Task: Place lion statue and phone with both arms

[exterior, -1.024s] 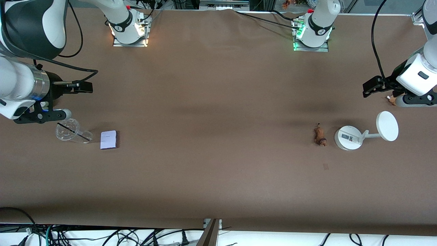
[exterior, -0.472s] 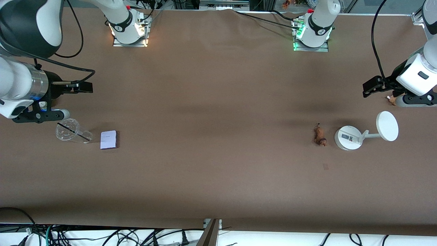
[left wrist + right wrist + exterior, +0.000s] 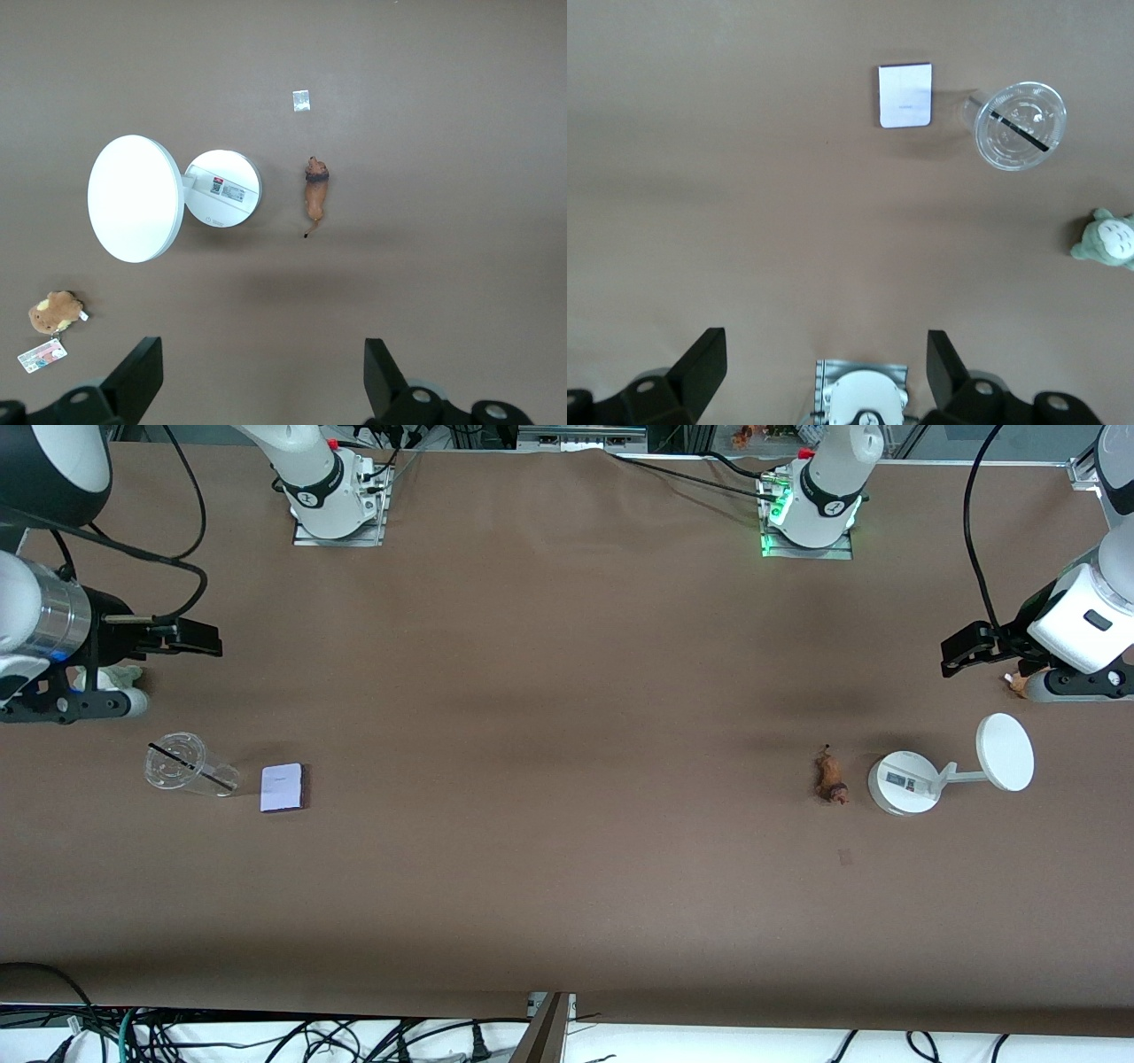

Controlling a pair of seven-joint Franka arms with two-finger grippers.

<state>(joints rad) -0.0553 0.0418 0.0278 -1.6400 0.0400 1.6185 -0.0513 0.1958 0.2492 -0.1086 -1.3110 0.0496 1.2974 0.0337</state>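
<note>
- The lion statue (image 3: 830,778) lies on the brown table (image 3: 549,691) toward the left arm's end, just beside the round base of a white stand (image 3: 904,781) and apart from it; its thin tail points away from the front camera.
- The stand's flat white disc (image 3: 1005,752) sits on a short arm off the base.
- A small brown plush (image 3: 55,311) with a tag card lies near the left arm, farther from the front camera than the stand.
- The phone (image 3: 283,787) lies flat toward the right arm's end, just beside a clear plastic cup (image 3: 188,766) with a dark straw.
- A pale green plush (image 3: 1109,239) lies near the cup.
- The left gripper (image 3: 261,379) hangs over bare table near the stand, jaws spread wide, holding nothing.
- The right gripper (image 3: 824,367) hangs over the table's end, jaws spread wide and empty.
</note>
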